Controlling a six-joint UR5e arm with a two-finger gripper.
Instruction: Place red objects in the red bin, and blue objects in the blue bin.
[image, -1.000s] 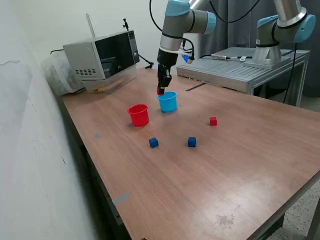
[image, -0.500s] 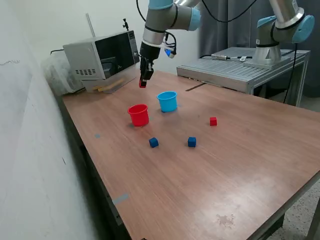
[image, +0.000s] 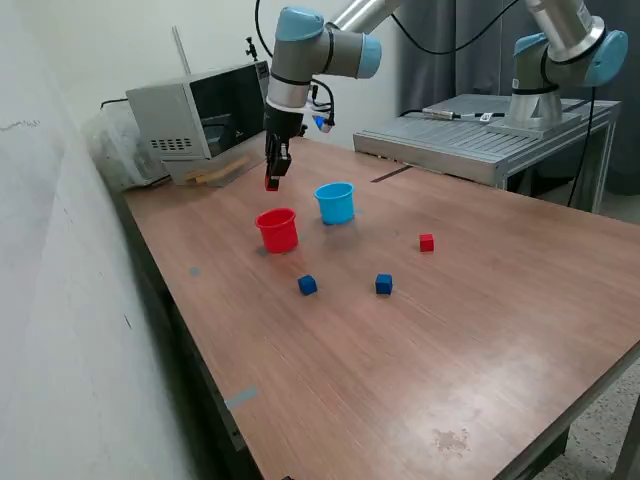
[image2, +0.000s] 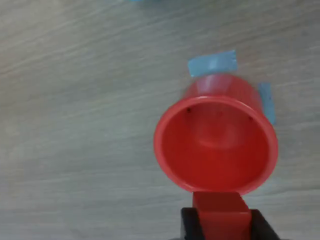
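Red cube (image2: 221, 211) sits clamped between the fingers (image2: 188, 223), hanging above and just short of the red cup (image: 278, 229) on the wooden surface (image: 480, 330). Released here, it could clip the rim and bounce out.

Red cube (image: 271, 184) clamped in claw (image: 272, 183), above upright red cup (image: 278, 230).

No text, label, brand, number or sign can be read in either view. The front of the microwave (image: 205, 118) at the upper left of the exterior view is too small for any marking to be made out, and the blue tape pieces (image2: 212, 63) in the wrist view are seen blank.
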